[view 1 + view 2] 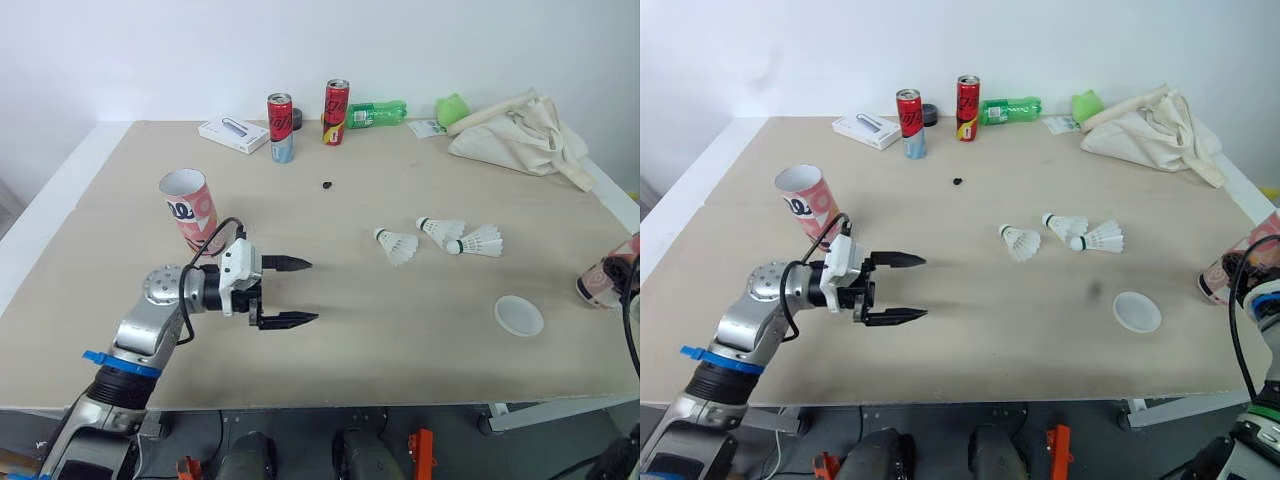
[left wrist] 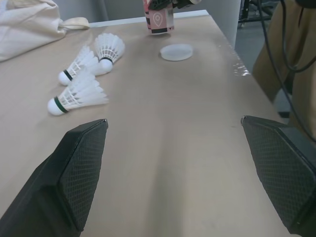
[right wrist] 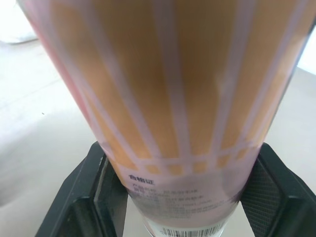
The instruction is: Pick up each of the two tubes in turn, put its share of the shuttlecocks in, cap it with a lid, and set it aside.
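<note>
Left gripper [image 1: 313, 291] of mine hung spread wide over the beige table [image 1: 330, 380], free to fetch; my right gripper [image 3: 183, 197] clamped the pink striped cardboard tube [image 3: 173, 74] at the table's right edge, presumably for filling. Beyond lay the round white plastic lid [image 1: 519, 315], three white feather shuttlecocks [image 1: 398, 245], then the open second pink tube [image 1: 188, 208]

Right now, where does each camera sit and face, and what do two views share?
Left eye view: head, looking down over table; open left gripper shows.
Right eye view: beside it, same scene.
Left wrist view: along open fingers, toward shuttlecocks and lid.
Right wrist view: right gripper clamps tube, close up.
Shared: eye and left wrist views show shuttlecocks, lid.
</note>
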You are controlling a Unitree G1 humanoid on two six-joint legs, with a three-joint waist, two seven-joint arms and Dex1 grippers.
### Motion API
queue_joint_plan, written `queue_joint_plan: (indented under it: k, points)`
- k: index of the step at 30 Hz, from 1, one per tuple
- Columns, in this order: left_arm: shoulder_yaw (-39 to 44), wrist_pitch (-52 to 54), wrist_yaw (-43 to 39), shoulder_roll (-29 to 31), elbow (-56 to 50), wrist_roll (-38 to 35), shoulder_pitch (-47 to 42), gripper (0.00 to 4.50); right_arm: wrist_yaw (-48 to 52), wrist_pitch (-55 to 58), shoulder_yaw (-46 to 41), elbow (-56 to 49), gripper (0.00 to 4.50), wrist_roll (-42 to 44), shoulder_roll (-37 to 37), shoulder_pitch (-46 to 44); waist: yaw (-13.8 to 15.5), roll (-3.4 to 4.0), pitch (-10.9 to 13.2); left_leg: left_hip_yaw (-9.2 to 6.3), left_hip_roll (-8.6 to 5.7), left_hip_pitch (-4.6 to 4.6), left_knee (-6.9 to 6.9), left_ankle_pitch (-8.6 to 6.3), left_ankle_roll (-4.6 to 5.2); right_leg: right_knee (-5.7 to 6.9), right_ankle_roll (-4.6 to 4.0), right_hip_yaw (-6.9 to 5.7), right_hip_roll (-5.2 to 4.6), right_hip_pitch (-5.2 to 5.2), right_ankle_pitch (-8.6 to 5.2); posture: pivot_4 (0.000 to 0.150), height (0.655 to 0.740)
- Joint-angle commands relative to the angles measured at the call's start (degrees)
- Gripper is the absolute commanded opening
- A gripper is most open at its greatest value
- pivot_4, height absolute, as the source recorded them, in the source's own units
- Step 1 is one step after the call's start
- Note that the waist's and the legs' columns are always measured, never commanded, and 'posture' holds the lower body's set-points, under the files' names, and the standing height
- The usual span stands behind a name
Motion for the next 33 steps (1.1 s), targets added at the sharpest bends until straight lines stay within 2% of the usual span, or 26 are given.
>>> queue_joint_plan:
  k: [1,6,12,16,28,33]
  points:
    - [-0.18,-2.32,-0.27,-0.1,1.22,1.22,-1.41,4.5,-0.27,-2.01,1.21,1.71,3.03,-1.06,-1.46,-0.73,0.0,0.0,0.0,0.02,0.0,0.0,-0.02,0.0,0.0,-0.04,0.02,0.03,0.0,0.0,0.01,0.15,0.7324]
    - [-0.3,-3.53,-0.84,-0.28,2.98,1.78,-1.94,4.5,0.57,-4.22,4.64,1.21,3.03,-2.93,-0.83,1.96,-0.02,-0.11,-0.03,0.12,0.03,0.01,-0.15,-0.01,0.02,-0.22,0.15,0.22,-0.03,0.01,0.05,0.15,0.7324]
    - [-0.19,-4.74,-1.09,-0.66,4.25,2.06,-2.21,4.5,1.29,-4.66,4.16,-1.18,3.03,-1.14,0.57,4.1,-0.01,-0.15,-0.03,0.14,-0.01,0.03,-0.15,-0.02,0.03,-0.24,0.24,0.35,-0.03,0.04,0.05,0.15,0.7324]
    - [-0.06,-5.19,-1.29,-0.95,4.96,2.08,-2.4,4.5,2.33,-3.42,4.93,-2.28,4.47,-0.62,0.43,5.14,-0.01,-0.2,-0.03,0.13,0.01,0.04,-0.17,-0.01,0.03,-0.24,0.24,0.34,-0.01,0.04,0.05,0.15,0.7324]
    - [-0.14,-5.59,-1.62,-1.43,5.85,1.86,-2.78,4.5,4.42,-4.23,2.73,2.65,4.47,-0.08,-4.43,4.99,-0.21,-0.13,-0.04,0.29,-0.04,0.08,-0.36,0.0,0.05,-0.29,0.3,0.52,-0.03,-0.04,0.05,0.15,0.7324]
    - [-0.02,-6.4,-1.7,-1.4,6.5,2.15,-2.88,4.5,10.47,0.23,2.17,-2.59,4.47,2.63,-5.44,11.0,-0.12,-0.13,-0.04,0.25,-0.07,0.09,-0.48,0.0,0.05,-0.3,0.32,0.51,-0.04,-0.03,-0.02,0.15,0.7324]
